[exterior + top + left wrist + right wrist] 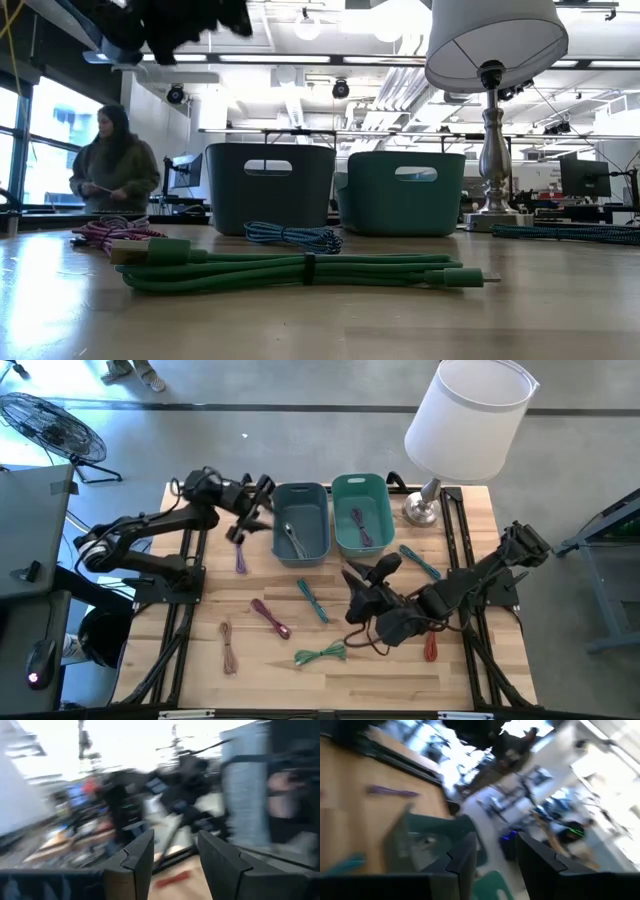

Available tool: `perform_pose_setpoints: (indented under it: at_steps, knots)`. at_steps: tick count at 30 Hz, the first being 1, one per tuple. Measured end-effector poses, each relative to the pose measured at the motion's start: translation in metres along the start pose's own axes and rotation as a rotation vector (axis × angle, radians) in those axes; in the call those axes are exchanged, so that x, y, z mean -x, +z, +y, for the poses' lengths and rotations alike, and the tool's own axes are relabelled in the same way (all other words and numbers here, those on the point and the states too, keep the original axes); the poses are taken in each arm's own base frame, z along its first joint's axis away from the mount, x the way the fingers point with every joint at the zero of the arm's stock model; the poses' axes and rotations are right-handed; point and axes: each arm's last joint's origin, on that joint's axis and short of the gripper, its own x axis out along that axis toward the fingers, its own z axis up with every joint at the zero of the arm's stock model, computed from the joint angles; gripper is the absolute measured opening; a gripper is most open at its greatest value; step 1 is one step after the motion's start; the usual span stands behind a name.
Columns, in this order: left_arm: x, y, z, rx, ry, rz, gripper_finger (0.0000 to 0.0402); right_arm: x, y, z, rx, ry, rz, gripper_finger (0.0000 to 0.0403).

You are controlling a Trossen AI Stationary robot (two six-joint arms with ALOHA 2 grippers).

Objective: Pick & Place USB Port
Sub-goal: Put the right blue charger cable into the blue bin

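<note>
- High view: a green cable (321, 654) lies coiled on the wooden surface (260, 665), just beside the right gripper (362, 596), fingers spread.
- Blue-grey bin (301, 521) holds a silvery cable; teal bin (362, 512) holds a purple one.
- Left gripper (250, 508), fingers parted, hovers beside the blue-grey bin.

My two arms are dark, jointed, matte black. Each gripper, like the left gripper (175, 865), has flat, angular fingers (137, 862).

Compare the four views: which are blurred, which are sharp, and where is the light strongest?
Both wrist views are smeared by motion blur, with washed-out bright backgrounds. The high view is sharp and evenly lit. The low view is sharp on the green cable, with ceiling lights glaring above the lamp.
</note>
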Motion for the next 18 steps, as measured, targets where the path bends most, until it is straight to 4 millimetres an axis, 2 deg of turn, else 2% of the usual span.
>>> perform_pose_setpoints:
  at_steps: [5, 9, 13, 18]
  knots:
    - [-0.016, 0.017, -0.023, -0.039, -0.167, -0.037, 0.0149, 0.018, -0.002, -0.015, -0.147, 0.143, -0.037, 0.0129]
    - [-0.024, 0.032, -0.042, -0.082, -0.252, -0.074, 0.0149, 0.030, -0.012, -0.029, -0.262, 0.306, -0.006, 0.0129]
    - [-0.020, 0.053, -0.059, -0.139, -0.274, -0.108, 0.0149, 0.037, -0.029, -0.044, -0.343, 0.417, 0.105, 0.0129]
    - [-0.008, 0.078, -0.079, -0.235, -0.269, -0.137, 0.0150, 0.036, -0.058, -0.056, -0.331, 0.375, 0.317, 0.0129]
